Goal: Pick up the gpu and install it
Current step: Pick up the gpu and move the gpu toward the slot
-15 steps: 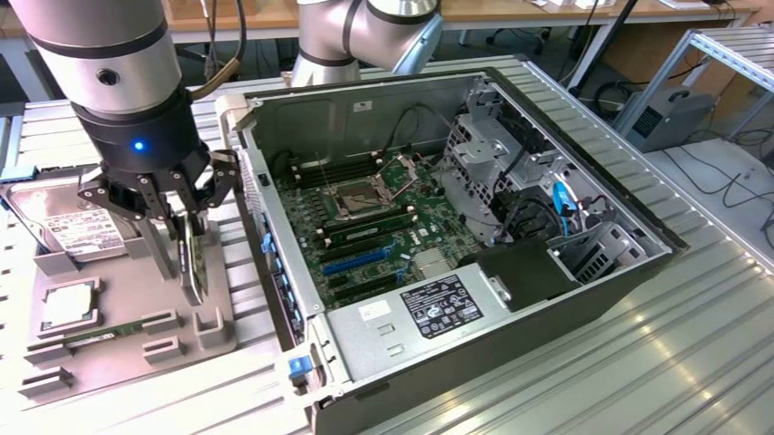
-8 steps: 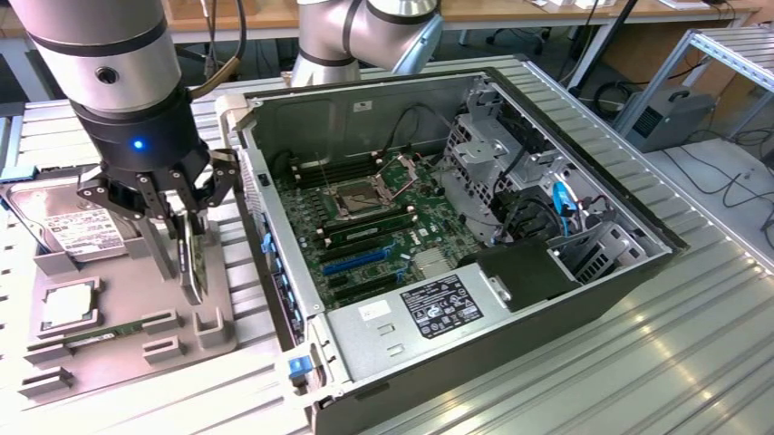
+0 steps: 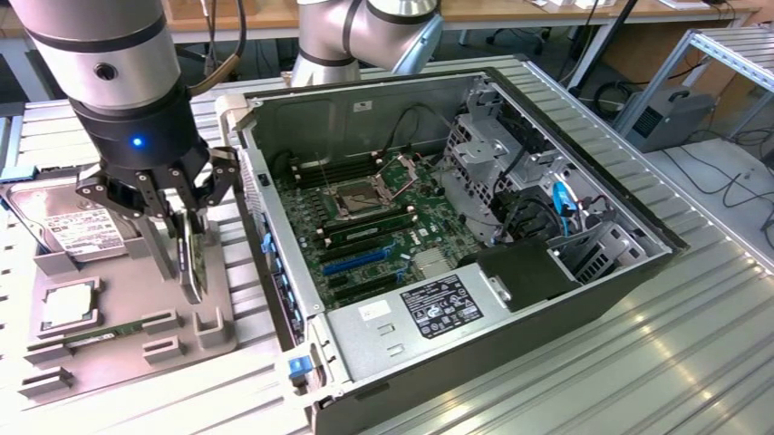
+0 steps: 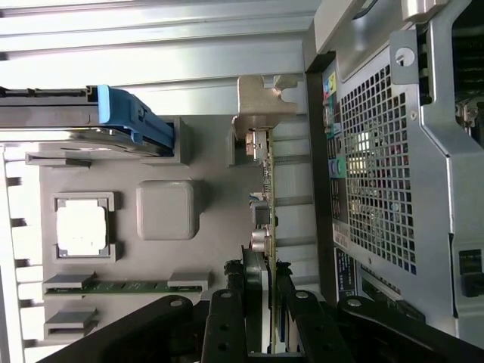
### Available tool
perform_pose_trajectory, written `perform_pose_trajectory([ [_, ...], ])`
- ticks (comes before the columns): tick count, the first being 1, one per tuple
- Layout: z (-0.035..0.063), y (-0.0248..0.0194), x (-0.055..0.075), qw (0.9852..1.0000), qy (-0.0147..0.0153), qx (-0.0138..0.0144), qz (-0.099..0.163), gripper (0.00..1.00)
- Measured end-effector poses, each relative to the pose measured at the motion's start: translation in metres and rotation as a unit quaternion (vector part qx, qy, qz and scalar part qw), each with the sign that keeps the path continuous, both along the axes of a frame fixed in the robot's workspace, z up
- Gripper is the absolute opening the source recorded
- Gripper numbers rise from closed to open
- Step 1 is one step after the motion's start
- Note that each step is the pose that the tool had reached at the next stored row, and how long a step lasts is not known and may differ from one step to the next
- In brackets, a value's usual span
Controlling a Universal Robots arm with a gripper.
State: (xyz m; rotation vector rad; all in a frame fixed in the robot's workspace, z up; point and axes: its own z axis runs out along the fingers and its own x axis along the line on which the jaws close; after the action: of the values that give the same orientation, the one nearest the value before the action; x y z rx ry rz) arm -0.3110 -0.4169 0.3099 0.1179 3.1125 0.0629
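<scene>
Black fingers (image 4: 223,333) of the jaws sit closest to the wrist lens, one on each side of the gpu (image 4: 270,197). Jaws roughly a third open, closed on the card's two faces.

- gpu (image 3: 190,272): upright on its long edge, seen edge-on. Just outside the open computer case (image 3: 508,349), on the side toward the exterior view's left and parallel to the case's perforated wall (image 4: 378,174). Its silvery bracket (image 4: 261,102) is at the end away from the fingers.
- Lower edge of the card hangs above the grey holder tray (image 3: 121,362).
- Arm (image 3: 109,82): comes straight down onto the card, blue light lit on the wrist.
- Tray (image 4: 219,227) lies beside the case on that same side. Farther from the case than the card, it carries a hard drive (image 3: 72,227) with a blue end piece (image 4: 132,117), a square processor chip (image 3: 67,308) in its pocket, and a narrow green memory stick (image 3: 103,333) standing on edge.
- Inside the case: motherboard (image 3: 387,227) with an open processor socket (image 3: 361,195), a blue expansion slot (image 3: 357,263), and a labelled power supply (image 3: 423,313) near the front.
- Case and tray both sit on the slatted metal desk (image 3: 677,362).
</scene>
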Motion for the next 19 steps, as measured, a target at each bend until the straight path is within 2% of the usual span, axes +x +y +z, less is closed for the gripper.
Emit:
perform_pose_trajectory([
  [19, 0.0049, 0.0, 0.0, 1.0, 0.0, 0.0, 0.0, 0.27],
])
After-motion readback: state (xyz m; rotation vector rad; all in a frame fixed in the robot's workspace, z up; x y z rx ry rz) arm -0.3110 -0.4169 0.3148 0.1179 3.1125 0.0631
